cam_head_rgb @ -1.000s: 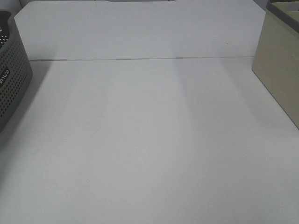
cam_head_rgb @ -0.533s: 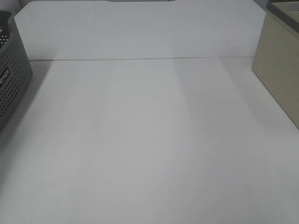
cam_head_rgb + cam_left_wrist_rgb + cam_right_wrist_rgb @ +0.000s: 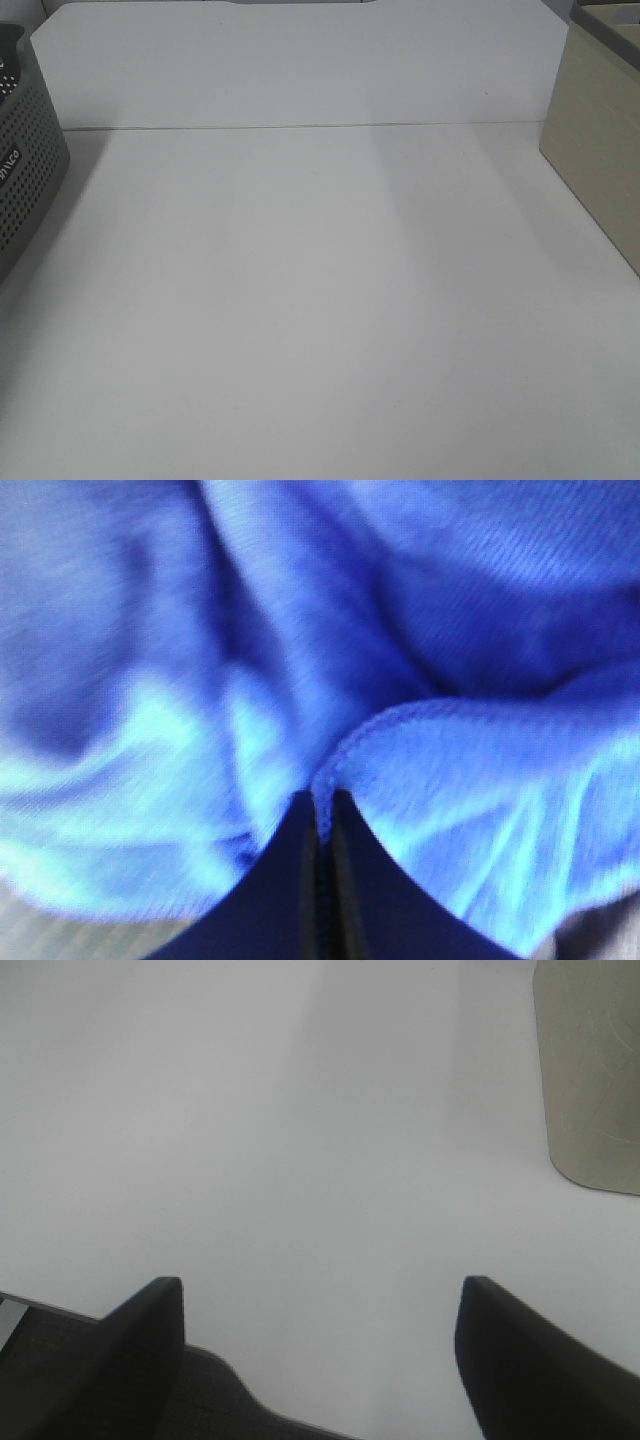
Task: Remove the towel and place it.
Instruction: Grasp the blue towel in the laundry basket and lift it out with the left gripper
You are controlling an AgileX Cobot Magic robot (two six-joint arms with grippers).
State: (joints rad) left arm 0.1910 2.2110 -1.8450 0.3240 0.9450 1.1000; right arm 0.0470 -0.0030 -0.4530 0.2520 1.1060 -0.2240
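Observation:
The towel (image 3: 330, 660), a royal-blue fuzzy cloth, fills the left wrist view in loose folds, with a hemmed edge curving through the middle. My left gripper (image 3: 322, 815) has its two dark fingers pressed together, shut on a fold of the towel. My right gripper (image 3: 320, 1305) hangs open over the bare white table (image 3: 300, 1110), its fingers wide apart with nothing between them. Neither gripper nor the towel shows in the exterior high view.
A grey perforated basket (image 3: 25, 160) stands at the table's left edge. A beige box (image 3: 600, 150) stands at the right, also seen as a beige box (image 3: 590, 1070) in the right wrist view. A white back wall (image 3: 300, 70) closes the far side.
The exterior high view shows no visible change.

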